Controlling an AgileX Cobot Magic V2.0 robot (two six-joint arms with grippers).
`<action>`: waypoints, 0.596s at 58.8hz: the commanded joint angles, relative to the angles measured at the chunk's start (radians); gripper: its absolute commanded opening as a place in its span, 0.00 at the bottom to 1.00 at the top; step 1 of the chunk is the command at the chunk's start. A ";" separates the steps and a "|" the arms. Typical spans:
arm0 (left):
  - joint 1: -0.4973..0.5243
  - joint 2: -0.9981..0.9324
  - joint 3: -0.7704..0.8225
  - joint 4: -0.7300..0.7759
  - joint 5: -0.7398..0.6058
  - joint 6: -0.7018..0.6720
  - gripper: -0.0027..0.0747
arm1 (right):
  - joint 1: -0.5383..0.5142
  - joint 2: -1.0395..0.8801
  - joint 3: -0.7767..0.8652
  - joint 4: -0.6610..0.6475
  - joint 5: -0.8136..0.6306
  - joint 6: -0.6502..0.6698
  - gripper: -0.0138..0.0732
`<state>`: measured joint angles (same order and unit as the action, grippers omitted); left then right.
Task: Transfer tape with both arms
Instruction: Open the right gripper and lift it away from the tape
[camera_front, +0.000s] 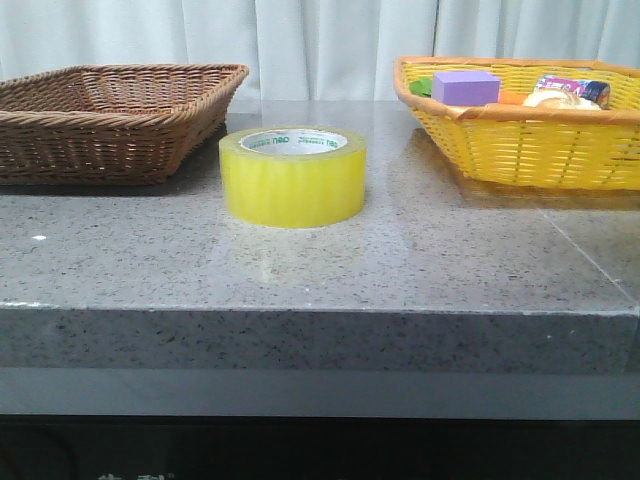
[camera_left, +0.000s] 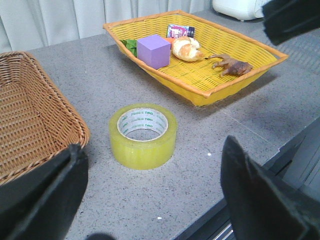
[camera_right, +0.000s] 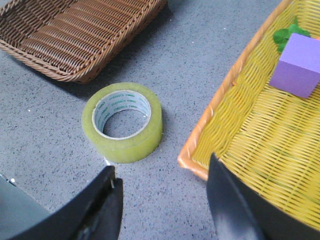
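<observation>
The tape (camera_front: 292, 176) is a thick yellow roll with green print on its core. It lies flat on the grey stone table, between the two baskets. It also shows in the left wrist view (camera_left: 143, 135) and the right wrist view (camera_right: 123, 122). Neither arm shows in the front view. My left gripper (camera_left: 152, 172) is open and empty, its jaws wide apart, hovering short of the tape. My right gripper (camera_right: 162, 172) is open and empty, beside the tape and next to the yellow basket's corner.
A brown wicker basket (camera_front: 110, 115) stands at the back left, empty. A yellow wicker basket (camera_front: 520, 130) at the back right holds a purple block (camera_front: 465, 87) and other small items. The table's front edge (camera_front: 320, 312) is near the camera.
</observation>
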<state>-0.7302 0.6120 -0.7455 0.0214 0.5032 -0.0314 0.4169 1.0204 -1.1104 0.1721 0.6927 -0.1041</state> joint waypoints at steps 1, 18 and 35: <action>-0.008 0.007 -0.035 -0.008 -0.060 -0.002 0.74 | -0.004 -0.081 0.040 0.011 -0.118 -0.001 0.63; -0.008 0.022 -0.043 0.023 -0.048 -0.001 0.74 | -0.004 -0.268 0.176 0.011 -0.139 -0.001 0.63; -0.008 0.280 -0.265 0.027 0.147 0.158 0.74 | -0.004 -0.293 0.177 0.012 -0.124 -0.001 0.63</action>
<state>-0.7302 0.8234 -0.9160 0.0461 0.6535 0.0802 0.4169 0.7295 -0.9082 0.1744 0.6387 -0.1041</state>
